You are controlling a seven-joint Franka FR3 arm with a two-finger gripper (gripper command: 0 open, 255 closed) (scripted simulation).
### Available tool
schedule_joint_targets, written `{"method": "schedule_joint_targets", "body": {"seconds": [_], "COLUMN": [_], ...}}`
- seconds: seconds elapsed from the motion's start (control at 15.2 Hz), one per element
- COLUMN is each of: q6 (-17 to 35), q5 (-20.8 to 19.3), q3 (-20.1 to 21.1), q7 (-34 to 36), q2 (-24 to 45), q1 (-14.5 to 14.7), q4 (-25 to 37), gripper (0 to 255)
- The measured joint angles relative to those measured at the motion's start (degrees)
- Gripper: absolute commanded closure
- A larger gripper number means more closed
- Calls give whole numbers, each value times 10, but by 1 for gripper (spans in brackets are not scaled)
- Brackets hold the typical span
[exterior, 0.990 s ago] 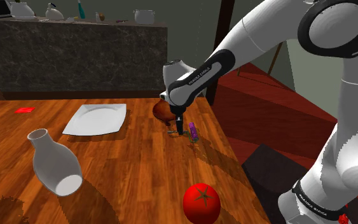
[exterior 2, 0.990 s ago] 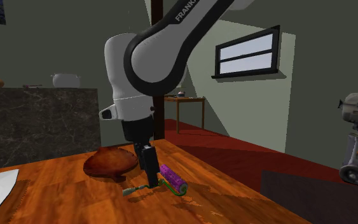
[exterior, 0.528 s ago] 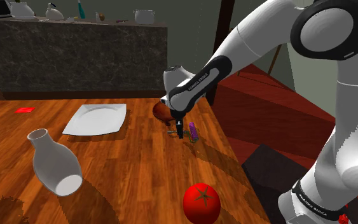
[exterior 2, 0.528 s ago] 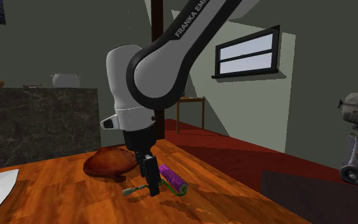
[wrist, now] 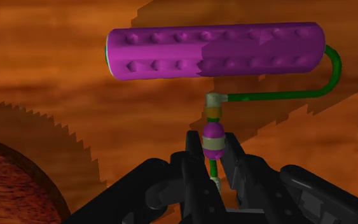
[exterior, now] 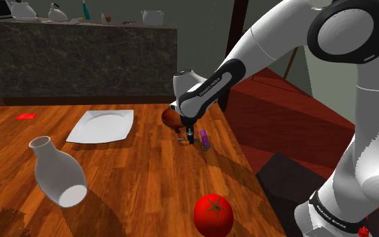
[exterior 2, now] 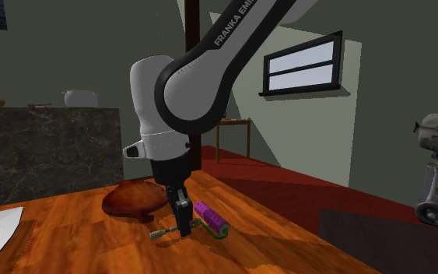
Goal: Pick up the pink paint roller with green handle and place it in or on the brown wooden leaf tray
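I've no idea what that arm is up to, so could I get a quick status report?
Gripper shut on the green handle of the purple paint roller. Roller beside the brown leaf tray, not yet in it. Nothing in the way.

The arm [exterior: 275, 40] is built of smooth, rounded white shells joined by dark grey-to-black joint rings and bands. One long dark strip along the forearm carries white lettering, FRANKA EMI as far as the second exterior view shows it. Smaller white print sits on a dark collar near the base — probably the same name, though too small to read — with a red speck just below it. The gripper [exterior 2: 184, 230] is all black — a blocky body under a white wrist housing, ending in two narrow, flat-sided fingers [wrist: 194, 167].
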Motion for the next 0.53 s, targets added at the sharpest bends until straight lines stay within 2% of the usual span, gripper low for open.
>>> {"method": "schedule_joint_targets", "body": {"seconds": [0.53], "q6": [-6], "q5": [1], "q3": [0], "q7": [0], "q2": [-7], "q1": [0], "q4": [-1], "gripper": [255]}}
